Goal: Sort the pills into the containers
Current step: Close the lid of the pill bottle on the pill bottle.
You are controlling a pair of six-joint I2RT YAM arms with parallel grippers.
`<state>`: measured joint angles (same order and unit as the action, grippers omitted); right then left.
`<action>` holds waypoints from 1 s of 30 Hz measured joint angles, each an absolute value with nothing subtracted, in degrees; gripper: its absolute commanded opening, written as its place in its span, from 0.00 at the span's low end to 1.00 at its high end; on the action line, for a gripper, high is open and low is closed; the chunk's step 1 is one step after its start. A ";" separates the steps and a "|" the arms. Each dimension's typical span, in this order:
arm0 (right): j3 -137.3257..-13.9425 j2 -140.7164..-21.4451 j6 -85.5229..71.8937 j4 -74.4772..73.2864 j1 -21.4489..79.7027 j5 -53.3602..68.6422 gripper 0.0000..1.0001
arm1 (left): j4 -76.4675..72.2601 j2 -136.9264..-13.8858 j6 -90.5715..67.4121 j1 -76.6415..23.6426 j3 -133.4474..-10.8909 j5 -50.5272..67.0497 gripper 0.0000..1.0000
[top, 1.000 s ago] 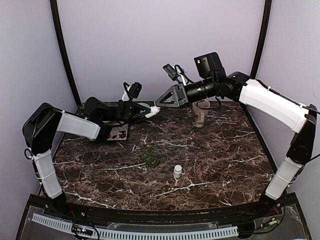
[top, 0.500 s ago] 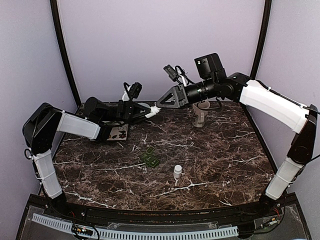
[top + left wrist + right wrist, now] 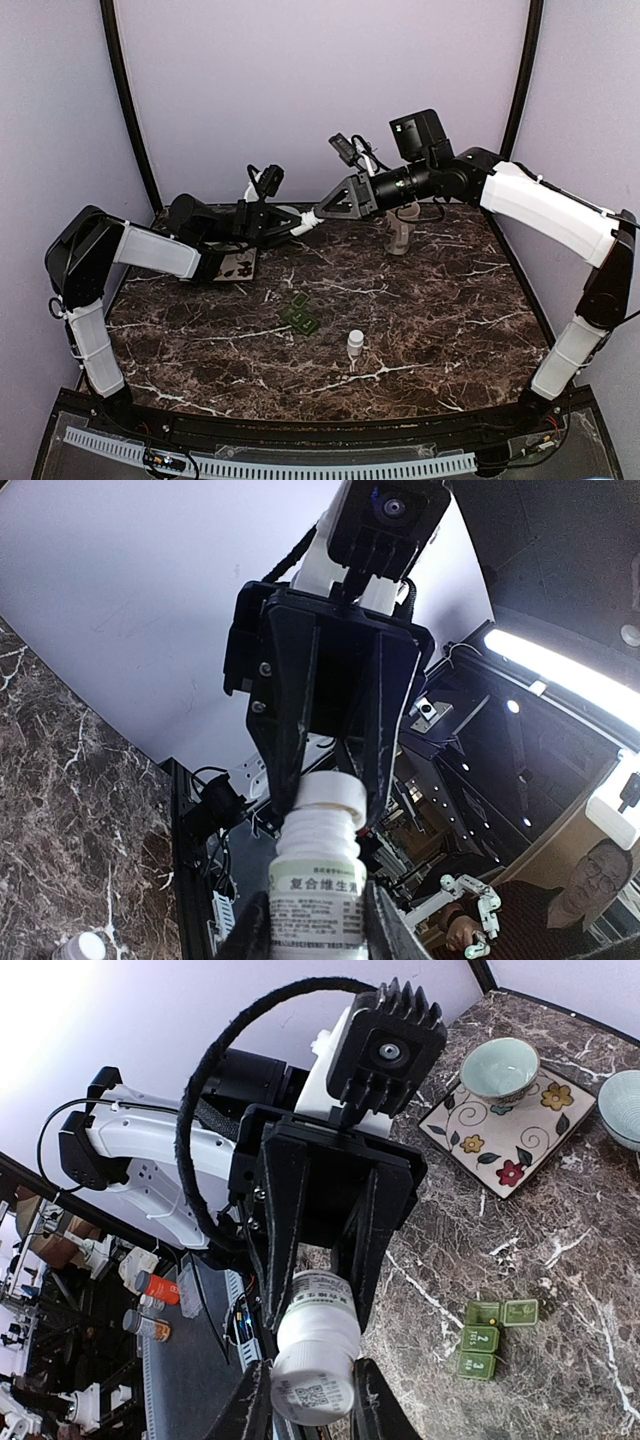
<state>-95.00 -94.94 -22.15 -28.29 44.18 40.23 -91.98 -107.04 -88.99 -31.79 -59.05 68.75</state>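
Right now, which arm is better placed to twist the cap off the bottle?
Right. The right gripper is closed on the white cap; the left gripper clamps the bottle by its labelled body, so it probably just holds.

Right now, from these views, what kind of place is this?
Probably a robotics lab test cell: a marble-patterned table closed in by plain purple walls, with another small white robot arm and cluttered benches beyond it.

Robot lab, walled cell (image 3: 320, 90) (another arm (image 3: 468, 900) beyond)
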 measured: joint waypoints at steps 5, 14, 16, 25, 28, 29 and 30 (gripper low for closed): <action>-94.50 -94.91 -22.17 -28.27 44.07 40.05 0.01 | -91.98 -107.04 -89.21 -31.94 -59.11 68.82 0.00; -94.45 -94.89 -22.20 -28.16 44.01 40.32 0.01 | -91.94 -107.02 -89.34 -32.10 -59.11 68.82 0.00; -94.41 -94.89 -22.20 -28.14 43.97 40.49 0.01 | -91.92 -107.04 -89.41 -32.12 -59.11 68.82 0.00; -93.71 -94.85 -22.85 -26.20 43.48 42.39 0.01 | -91.68 -107.04 -90.04 -32.14 -60.38 69.71 0.00; -93.69 -94.85 -23.05 -25.65 43.44 42.76 0.01 | -91.68 -107.04 -90.24 -32.14 -60.84 69.91 0.00; -93.69 -94.83 -23.07 -25.56 43.44 42.87 0.01 | -91.68 -107.04 -90.26 -32.14 -60.95 69.97 0.00; -93.67 -94.83 -23.07 -25.52 43.42 42.98 0.01 | -91.68 -107.04 -90.26 -32.14 -60.99 70.04 0.00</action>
<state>-93.67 -94.83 -23.07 -25.52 43.42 42.98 -91.68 -107.04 -90.26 -32.14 -60.99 70.04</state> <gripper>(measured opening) 0.219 0.288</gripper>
